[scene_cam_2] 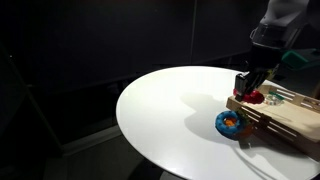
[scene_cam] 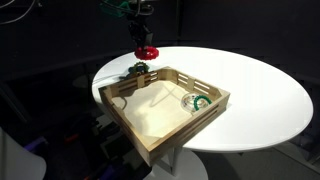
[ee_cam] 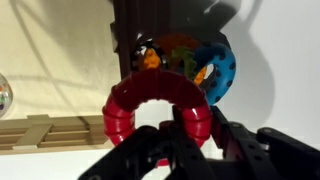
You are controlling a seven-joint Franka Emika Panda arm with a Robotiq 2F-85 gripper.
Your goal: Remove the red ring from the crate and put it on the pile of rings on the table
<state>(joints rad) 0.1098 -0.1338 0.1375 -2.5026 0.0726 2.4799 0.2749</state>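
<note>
A dark room with black walls surrounds the table (scene_cam: 260,90), a round white top lit from above and seen in both exterior views. The crate (scene_cam: 150,135), a shallow light-wood tray with slotted sides, sits at the table's edge, one corner jutting out past the rim in an exterior view (scene_cam: 150,150). Inside it, close to one corner, lies a green-and-white ring (scene_cam: 196,100).

The gripper (scene_cam: 142,42) hangs in the air above the crate's far corner, its black fingers (ee_cam: 180,125) closed on the red ring (scene_cam: 147,51). In the wrist view one finger passes through the ring's hole and the other presses its outer rim, so the jaws stand only a ring's wall apart. The red ring (ee_cam: 160,105) is clear of the crate and touches neither wood nor table.

The pile of rings (scene_cam_2: 230,123) rests on the bare table just outside the crate's wall, near the corner. It shows blue and orange with dark parts. In the wrist view the pile (ee_cam: 190,65) appears just beyond the held ring, partly covered by it. In an exterior view the red ring (scene_cam_2: 256,97) hangs above the crate (scene_cam_2: 290,118) at its corner, slightly to one side of the pile and higher.

The crate's low wall (ee_cam: 45,132) runs close beside the pile. Its shadow falls across the white top there. The rest of the table's wide surface spreads pale toward its far edge.
</note>
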